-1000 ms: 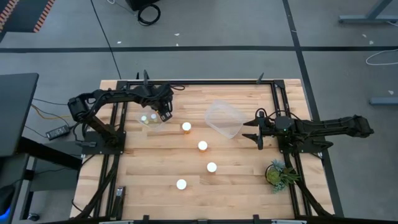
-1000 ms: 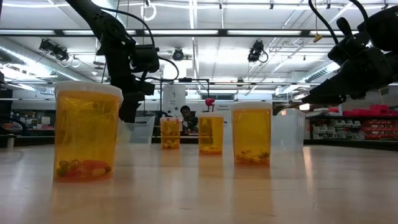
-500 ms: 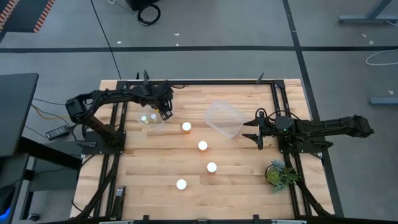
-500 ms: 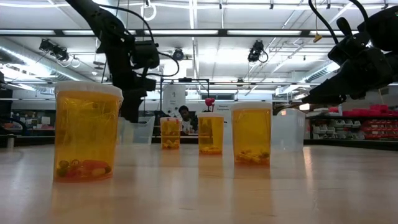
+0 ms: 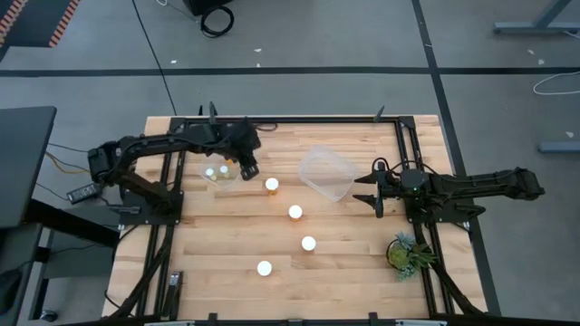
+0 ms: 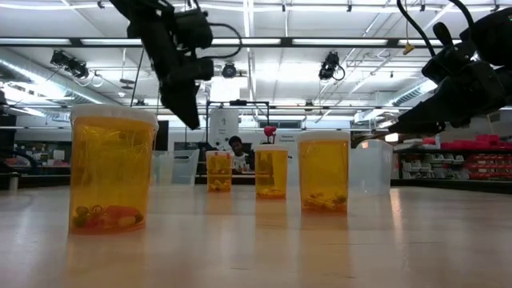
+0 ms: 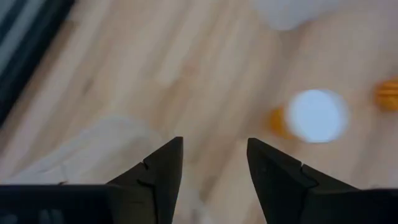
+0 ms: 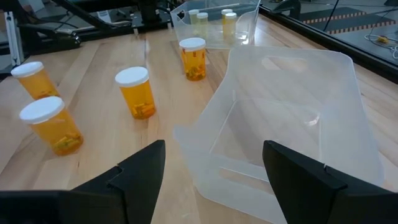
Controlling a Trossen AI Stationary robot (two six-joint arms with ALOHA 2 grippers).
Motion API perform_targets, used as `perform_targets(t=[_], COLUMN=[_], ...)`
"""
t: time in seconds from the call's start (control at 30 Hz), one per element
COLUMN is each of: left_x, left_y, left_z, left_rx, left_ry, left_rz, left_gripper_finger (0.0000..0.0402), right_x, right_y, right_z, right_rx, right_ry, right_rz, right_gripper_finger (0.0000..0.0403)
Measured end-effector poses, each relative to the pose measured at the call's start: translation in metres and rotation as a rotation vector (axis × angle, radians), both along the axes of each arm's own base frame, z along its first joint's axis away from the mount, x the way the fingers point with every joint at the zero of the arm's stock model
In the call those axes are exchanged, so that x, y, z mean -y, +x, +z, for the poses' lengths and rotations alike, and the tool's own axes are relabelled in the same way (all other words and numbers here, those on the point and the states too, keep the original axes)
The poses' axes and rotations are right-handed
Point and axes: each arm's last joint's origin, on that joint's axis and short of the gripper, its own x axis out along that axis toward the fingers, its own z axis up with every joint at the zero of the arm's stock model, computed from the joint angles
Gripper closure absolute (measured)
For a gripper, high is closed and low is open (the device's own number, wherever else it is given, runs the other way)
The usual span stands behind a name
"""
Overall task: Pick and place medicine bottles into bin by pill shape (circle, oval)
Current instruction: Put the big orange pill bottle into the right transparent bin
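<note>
The left gripper [image 5: 247, 167] hung above the table's far left area with its fingers [image 7: 163, 174] partly open and empty, just beside the small clear plastic bin [image 5: 219, 174] that held bottles. Four orange translucent pill bottles with white caps waited in a diagonal line down the table's middle; the nearest orange bottle [image 5: 271, 185] looked next. Best bet: centre over its cap, drop straight, close below the rim. The right gripper [image 5: 375, 191], fingers wide, waited beside the larger clear plastic bin [image 5: 326, 174], empty.
</note>
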Motion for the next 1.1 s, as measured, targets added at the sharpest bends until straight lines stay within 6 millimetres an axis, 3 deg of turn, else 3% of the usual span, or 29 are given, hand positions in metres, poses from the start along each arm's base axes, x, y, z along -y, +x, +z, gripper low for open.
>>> perform_targets(t=[0.17,0.3,0.47,0.73,1.1], left_x=[0.029,0.06,0.086,0.092,0.095], left_y=[0.01,0.005,-0.017,-0.051,-0.083], left_z=[0.006,0.014,0.027,0.038,0.059], left_rx=[-0.005,0.027,0.161,0.439,0.668], left_ry=[-0.033,0.066,0.186,0.391,0.588], left_rz=[-0.07,-0.186,-0.284,-0.4,-0.484], left_gripper_finger=[0.0233,0.026,0.03,0.0332,0.0324], right_x=[0.0,0.0,0.0,0.0,0.0], right_y=[0.0,0.0,0.0,0.0,0.0], right_z=[0.0,0.0,0.0,-0.001,-0.001], right_rx=[0.0,0.0,0.002,-0.007,-0.012], right_ry=[0.0,0.0,0.0,0.0,0.001], right_rz=[0.0,0.0,0.0,0.0,0.0], right_gripper_finger=[0.0127,0.0127,0.0127,0.0127,0.0127])
